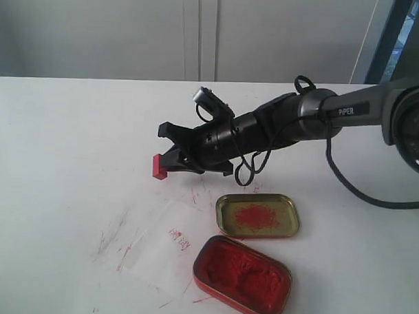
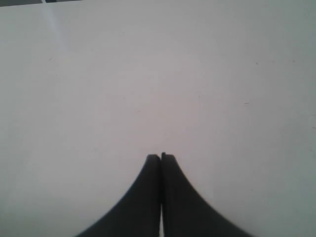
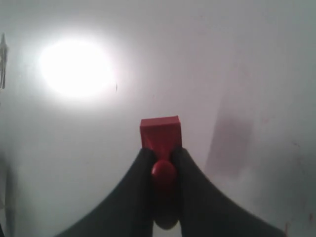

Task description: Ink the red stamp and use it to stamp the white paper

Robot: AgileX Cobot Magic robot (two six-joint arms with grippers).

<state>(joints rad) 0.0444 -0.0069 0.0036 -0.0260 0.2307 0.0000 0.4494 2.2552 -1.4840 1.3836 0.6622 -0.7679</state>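
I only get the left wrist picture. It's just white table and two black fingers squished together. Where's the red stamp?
Observer: The right arm's fingers are pinching the red stamp by its knob.
Operator: Is it on the paper?
Observer: No, it isn't pressed on the white paper. Its flat base faces sideways.
Operator: Is there any mark on the paper?
Observer: Yes, a small red imprint shows on it.
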